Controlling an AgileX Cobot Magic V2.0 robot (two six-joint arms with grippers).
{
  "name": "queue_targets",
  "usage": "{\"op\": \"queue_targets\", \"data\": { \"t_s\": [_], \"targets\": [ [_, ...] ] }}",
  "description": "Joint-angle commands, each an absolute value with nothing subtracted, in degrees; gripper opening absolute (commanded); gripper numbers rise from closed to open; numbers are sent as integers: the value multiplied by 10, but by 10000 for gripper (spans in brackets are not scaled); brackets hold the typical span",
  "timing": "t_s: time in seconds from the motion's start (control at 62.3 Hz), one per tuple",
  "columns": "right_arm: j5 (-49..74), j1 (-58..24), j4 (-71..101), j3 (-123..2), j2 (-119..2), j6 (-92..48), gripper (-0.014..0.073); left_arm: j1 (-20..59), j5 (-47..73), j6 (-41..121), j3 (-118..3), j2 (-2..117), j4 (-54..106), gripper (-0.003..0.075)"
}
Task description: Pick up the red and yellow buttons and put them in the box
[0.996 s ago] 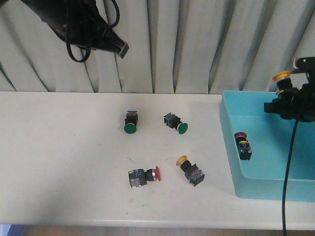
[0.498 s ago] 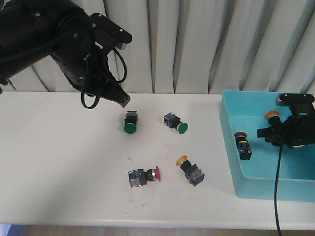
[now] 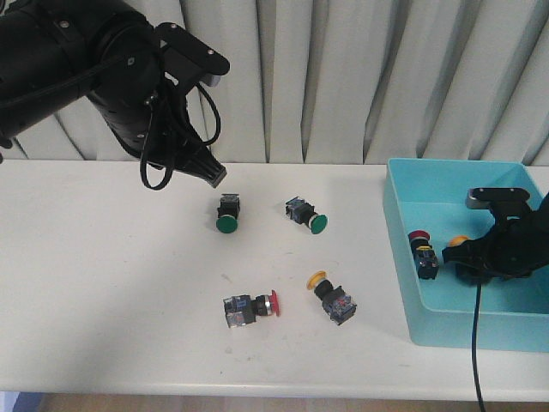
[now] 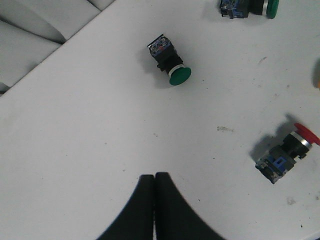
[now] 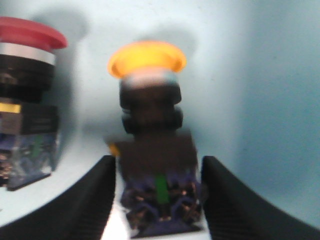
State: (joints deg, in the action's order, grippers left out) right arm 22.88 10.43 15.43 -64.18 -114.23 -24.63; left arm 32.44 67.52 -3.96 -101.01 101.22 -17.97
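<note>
The right gripper (image 5: 156, 200) sits low inside the box (image 3: 403, 257), its two black ribbed fingers (image 5: 90, 200) set on either side of a yellow button (image 5: 150, 150). Whether they press its blocky black body or stand just off it I cannot tell; that view is blurred. The button's round, domed yellow cap (image 3: 458, 241) points toward the box's far wall. Just beside it lies a red button (image 3: 422, 251) with a flat mushroom cap, also on the smooth turquoise plastic floor.

The left gripper (image 4: 154, 200) hangs above the matte white table (image 3: 103, 283), its tapered black fingers pressed together on nothing. On the table lie two green-capped buttons (image 3: 226, 211) (image 3: 307, 215), a red button (image 3: 250, 307) and a yellow button (image 3: 333, 296), all tipped on their sides, well apart.
</note>
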Motion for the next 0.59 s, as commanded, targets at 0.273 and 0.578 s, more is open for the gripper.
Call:
{"op": "queue_targets", "data": {
  "t_s": [0.273,0.578],
  "targets": [
    [308,105,183,-726,-1048,-227,489,325,661,-45,-1022,984,-192,-7],
    [310,105,327,-732,-807,-358,489,325,619,-67,-1022,984,-191,-7]
  ]
}}
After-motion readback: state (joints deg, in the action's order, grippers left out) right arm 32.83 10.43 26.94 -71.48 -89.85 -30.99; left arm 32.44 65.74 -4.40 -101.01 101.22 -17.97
